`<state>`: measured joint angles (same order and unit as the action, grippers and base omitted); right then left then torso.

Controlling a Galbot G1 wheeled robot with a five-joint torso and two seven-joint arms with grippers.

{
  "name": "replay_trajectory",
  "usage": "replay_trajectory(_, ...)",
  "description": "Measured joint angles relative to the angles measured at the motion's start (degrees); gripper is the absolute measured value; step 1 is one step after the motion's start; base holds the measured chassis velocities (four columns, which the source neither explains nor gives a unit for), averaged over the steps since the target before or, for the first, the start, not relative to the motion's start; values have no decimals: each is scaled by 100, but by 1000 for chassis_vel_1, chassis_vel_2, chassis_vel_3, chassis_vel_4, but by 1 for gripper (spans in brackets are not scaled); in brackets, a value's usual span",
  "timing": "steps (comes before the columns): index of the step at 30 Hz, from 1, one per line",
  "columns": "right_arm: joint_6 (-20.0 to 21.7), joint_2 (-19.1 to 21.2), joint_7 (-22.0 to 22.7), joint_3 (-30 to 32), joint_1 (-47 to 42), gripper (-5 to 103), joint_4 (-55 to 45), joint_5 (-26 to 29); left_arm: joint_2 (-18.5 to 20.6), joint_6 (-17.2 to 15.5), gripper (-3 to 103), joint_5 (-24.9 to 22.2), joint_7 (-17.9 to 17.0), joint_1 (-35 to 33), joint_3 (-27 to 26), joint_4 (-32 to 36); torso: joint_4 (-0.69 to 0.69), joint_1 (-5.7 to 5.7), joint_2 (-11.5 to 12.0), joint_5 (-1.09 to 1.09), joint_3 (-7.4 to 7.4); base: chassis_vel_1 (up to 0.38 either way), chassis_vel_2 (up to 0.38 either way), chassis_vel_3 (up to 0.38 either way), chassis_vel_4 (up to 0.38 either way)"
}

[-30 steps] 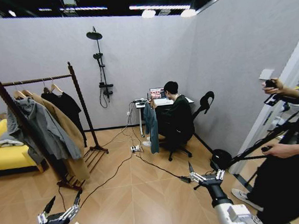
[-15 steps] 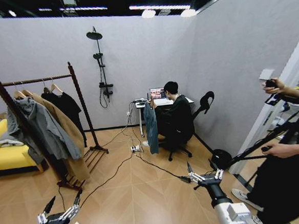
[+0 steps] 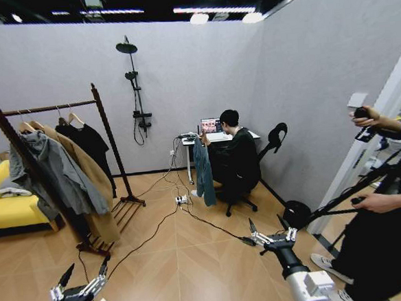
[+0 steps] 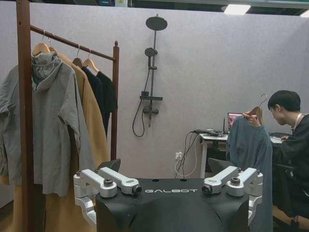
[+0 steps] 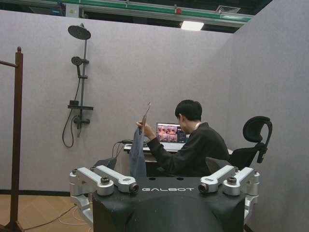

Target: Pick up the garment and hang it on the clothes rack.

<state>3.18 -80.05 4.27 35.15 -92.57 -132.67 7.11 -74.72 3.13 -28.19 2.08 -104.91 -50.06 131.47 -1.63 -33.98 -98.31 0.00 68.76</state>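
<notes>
Clothes rack point(image 3: 64, 167): stands at the left of the room on the wooden floor, its bar already carrying a grey hooded coat point(image 3: 54, 174), a tan coat point(image 3: 89, 179) and a black garment point(image 3: 90, 144) on hangers.
Left hand point(image 3: 82, 279): low at the near left, fingers spread apart, holding nothing, well apart from the rack.
Shower stand point(image 3: 135, 86): against the back wall, between the rack and the table.
Garment point(image 3: 202, 171): hangs full length from its hanger, held up by the hand point(image 3: 203, 138) of a seated person just in front of the white table point(image 3: 217, 139) at the back wall; well apart from both robot hands.
Right hand point(image 3: 266, 230): at the near right above the floor, fingers spread apart, empty.
</notes>
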Motion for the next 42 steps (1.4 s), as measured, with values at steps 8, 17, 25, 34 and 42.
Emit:
replay_trajectory(8, -118, 20, -44, 146, 40, 100, 24, 48, 0, 0, 100, 0, 0, 1, 0, 0, 0, -1, 0, 1, 1, -151, 152, 157, -161)
replay_trajectory(17, -152, 16, -45, 88, 105, 100, 60, 30, 0, 0, 100, 0, -1, 1, 0, 0, 1, -2, 1, -2, 0, -256, 249, 261, -250)
replay_trajectory(25, -200, 30, -48, 139, 48, 100, 56, 28, 0, 0, 100, 0, 0, 1, 0, 0, -2, -2, 1, -1, 1, -303, 303, 313, -311)
replay_trajectory(34, -309, 44, -68, 250, -19, 100, 40, 46, 0, 0, 100, 0, 0, 1, 0, 0, 1, -3, 2, 3, 1, -303, 299, 310, -304)
replay_trajectory(42, -346, 57, -83, 252, 5, 100, 40, 59, 0, 0, 100, 0, 0, 1, 0, 0, 1, -1, 0, -4, 0, -302, 295, 300, -305)
